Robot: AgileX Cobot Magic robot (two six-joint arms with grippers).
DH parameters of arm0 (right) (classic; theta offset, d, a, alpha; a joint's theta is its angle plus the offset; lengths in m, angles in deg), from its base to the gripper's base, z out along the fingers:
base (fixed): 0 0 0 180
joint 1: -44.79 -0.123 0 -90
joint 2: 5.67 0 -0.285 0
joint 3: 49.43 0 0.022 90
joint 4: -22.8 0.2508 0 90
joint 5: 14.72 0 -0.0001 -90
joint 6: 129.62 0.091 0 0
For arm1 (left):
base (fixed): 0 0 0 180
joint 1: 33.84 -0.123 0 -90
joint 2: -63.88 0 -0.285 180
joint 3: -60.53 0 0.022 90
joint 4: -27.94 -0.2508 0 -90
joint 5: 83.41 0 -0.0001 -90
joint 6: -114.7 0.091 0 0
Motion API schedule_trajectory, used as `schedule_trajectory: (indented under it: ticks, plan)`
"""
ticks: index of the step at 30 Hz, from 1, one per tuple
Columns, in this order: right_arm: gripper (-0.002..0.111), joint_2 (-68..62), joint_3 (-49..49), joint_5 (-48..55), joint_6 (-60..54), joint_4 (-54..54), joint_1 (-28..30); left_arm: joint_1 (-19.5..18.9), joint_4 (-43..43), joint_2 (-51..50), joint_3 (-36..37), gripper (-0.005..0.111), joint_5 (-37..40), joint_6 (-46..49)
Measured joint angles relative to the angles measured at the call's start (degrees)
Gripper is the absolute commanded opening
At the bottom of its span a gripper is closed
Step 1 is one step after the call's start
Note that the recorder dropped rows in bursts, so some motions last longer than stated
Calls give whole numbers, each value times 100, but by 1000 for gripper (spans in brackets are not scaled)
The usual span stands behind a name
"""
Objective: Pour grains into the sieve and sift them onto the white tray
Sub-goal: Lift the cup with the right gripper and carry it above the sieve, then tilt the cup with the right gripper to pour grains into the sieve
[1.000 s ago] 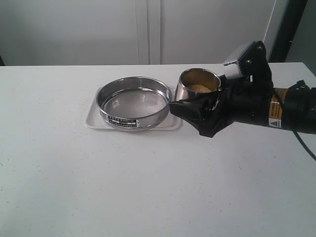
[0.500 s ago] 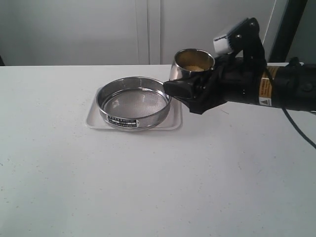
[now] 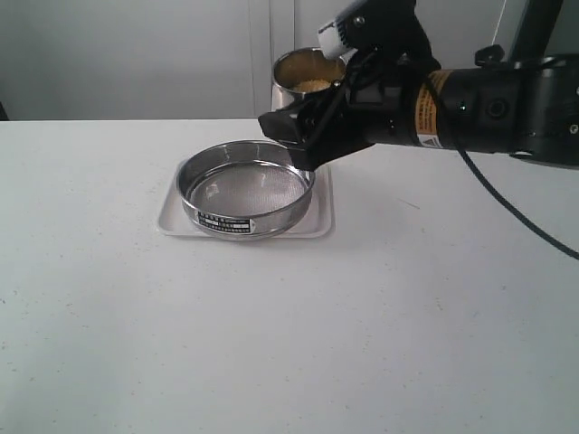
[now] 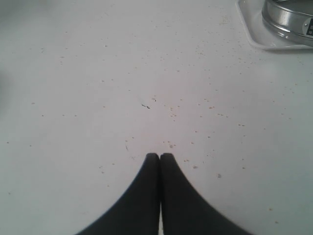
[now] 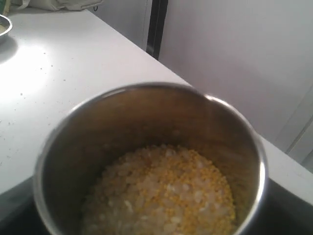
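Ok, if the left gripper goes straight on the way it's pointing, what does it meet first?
Nothing but the bare, speckled table ahead of the shut left gripper; the sieve and white tray sit off that line. Depth unclear.

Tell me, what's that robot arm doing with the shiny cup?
The right gripper holds a steel cup of grains up in the air, by the far edge of the sieve. The sieve sits on the white tray, and its mesh looks bare, so nothing has been poured yet. The left gripper is shut and holds nothing, over the table.
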Motion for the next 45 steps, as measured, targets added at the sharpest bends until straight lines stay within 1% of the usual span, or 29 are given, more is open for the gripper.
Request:
schedule_trajectory:
  ticks: [8,17,23,27,36,45]
  plan:
    - [0,-175,386,492,122,0,-181,0,0,0,0,0,0,0]
    - [0,-916,1014,1104,144,0,-246,0,0,0,0,0,0,0]
    - [0,-1417,1496,1239,155,0,-246,0,0,0,0,0,0,0]
    - [0,-1733,1743,1514,182,0,-246,0,0,0,0,0,0,0]
    - [0,-1965,2027,2058,370,10,-246,0,0,0,0,0,0,0]
    - [0,-1974,2041,2462,679,33,-308,0,0,0,0,0,0,0]
